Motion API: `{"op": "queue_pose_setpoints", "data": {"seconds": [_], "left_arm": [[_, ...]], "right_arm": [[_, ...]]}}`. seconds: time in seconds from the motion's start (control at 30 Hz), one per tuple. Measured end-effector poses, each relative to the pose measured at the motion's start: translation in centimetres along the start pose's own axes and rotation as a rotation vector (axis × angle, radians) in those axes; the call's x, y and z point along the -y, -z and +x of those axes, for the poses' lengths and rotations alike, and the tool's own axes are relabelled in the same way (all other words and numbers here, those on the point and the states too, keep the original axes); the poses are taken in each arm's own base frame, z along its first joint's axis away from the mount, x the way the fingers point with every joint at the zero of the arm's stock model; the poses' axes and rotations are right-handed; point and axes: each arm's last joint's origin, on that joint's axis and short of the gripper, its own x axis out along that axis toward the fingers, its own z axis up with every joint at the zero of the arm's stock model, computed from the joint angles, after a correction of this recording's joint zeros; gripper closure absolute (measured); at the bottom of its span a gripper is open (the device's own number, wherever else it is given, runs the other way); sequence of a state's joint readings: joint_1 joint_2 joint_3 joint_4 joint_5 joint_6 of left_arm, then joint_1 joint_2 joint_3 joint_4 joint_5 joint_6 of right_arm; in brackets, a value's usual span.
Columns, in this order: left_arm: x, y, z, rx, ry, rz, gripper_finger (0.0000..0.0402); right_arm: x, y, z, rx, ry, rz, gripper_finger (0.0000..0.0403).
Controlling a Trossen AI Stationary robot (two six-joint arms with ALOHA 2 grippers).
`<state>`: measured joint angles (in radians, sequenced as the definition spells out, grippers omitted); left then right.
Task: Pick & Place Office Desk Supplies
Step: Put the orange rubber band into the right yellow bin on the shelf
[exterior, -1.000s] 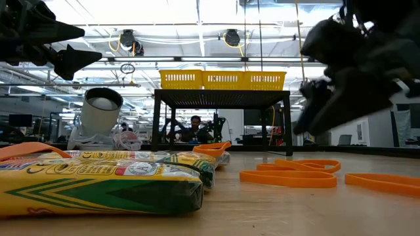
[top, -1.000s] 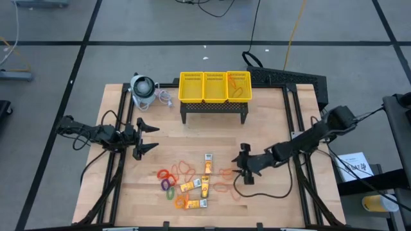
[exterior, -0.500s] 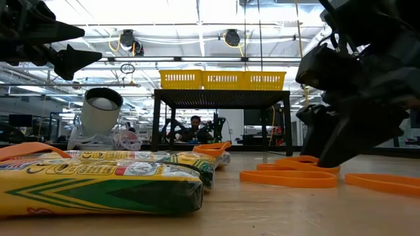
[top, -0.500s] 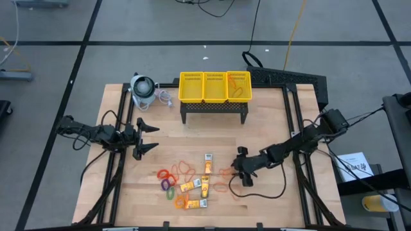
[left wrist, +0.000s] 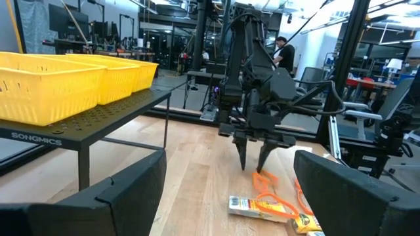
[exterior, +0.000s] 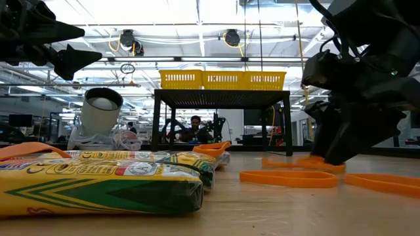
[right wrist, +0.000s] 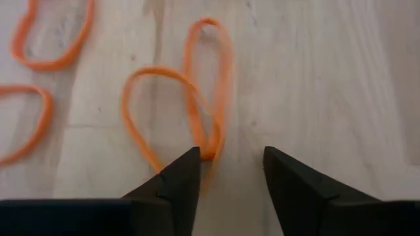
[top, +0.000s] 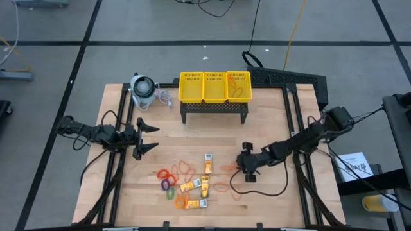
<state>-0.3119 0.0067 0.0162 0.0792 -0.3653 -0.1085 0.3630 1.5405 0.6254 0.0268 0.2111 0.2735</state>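
**Barely lined up: how this rubber-band pick could have slipped**

Two orange rubber-band loops (right wrist: 197, 111) lay crossed on the wood, just right of centre in the lower half of the high view. Their overlapping end sat right at the tips of the right gripper (right wrist: 231, 152). Its fingers stood parted with nothing pinched between them. The crossing hugged one fingertip (right wrist: 190, 160) rather than the middle of the gap.

That offset worried me most. Closing from there, I judged the near finger could push the thin band aside or ride over it, and the jaws would meet on bare table (top: 276, 208). Because the loops overlapped, a good pinch might have lifted both at once, with the second likely to drop off on the way. More loose bands and the yellow-orange packets (top: 208, 164) lay just to the left of the gripper in the high view, so a dragged loop could have snagged them.

The yellow mesh basket (top: 215, 88) stood well apart, at upper centre on its dark stand, so any carry would be long for a weak grip. The left gripper (top: 146, 136) waited spread wide at the left side.
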Motion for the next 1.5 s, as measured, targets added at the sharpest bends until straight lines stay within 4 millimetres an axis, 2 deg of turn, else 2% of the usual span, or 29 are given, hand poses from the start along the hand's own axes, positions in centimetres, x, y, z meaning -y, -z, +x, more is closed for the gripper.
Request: {"op": "queue_pose_setpoints", "data": {"seconds": [0.23,0.5,0.73,1.0,1.33,1.5], "left_arm": [[0.0,0.0,0.0,0.0,0.0,0.0,0.0062],[0.0,0.0,0.0,0.0,0.0,0.0,0.0062],[0.0,0.0,0.0,0.0,0.0,0.0,0.0062],[0.0,0.0,0.0,0.0,0.0,0.0,0.0062],[0.0,0.0,0.0,0.0,0.0,0.0,0.0062],[0.0,0.0,0.0,0.0,0.0,0.0,0.0062]], "right_arm": [[0.5,1.0,-0.1,-0.121,0.04,0.029,0.0316],[0.6,1.1,-0.2,-0.133,0.019,0.025,0.0364],[0.8,0.6,-1.2,-0.082,0.024,-0.011,0.0396],[1.5,0.3,-1.6,-0.069,0.038,-0.009,0.0402],[1.4,-0.4,-1.7,-0.005,0.028,-0.009,0.0402],[1.6,-1.0,-2.3,0.044,0.021,-0.012,0.0402]]}}
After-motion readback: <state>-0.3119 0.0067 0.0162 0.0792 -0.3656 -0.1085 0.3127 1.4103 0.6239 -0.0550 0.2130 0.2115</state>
